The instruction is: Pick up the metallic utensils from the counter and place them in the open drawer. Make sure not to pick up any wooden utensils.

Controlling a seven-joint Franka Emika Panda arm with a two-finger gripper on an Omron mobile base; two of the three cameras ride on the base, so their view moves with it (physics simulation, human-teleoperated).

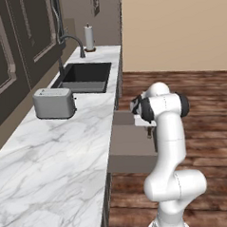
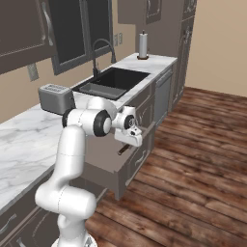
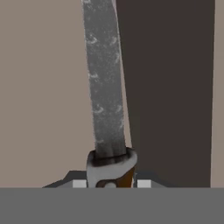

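Observation:
My gripper (image 1: 148, 131) hangs over the open drawer (image 1: 132, 154), a shallow grey-brown box pulled out from the cabinets under the marble worktop. It is shut on the knife (image 3: 105, 87). In the hand view the grey blade runs away from the fingers over the drawer's pale floor (image 3: 43, 87), and the handle end sits clamped between the jaws of the gripper (image 3: 111, 183). From the right base view the gripper (image 2: 129, 141) points down with the knife (image 2: 124, 150) slanting beneath it, above the drawer (image 2: 103, 166). The wooden utensils are out of view.
A marble worktop (image 1: 46, 157) carries a grey toaster (image 1: 54, 103), a black sink (image 1: 87, 76) with a tall faucet (image 1: 73, 41), and a paper towel roll (image 1: 89, 38). Wooden floor (image 2: 193, 169) spreads beside the cabinets.

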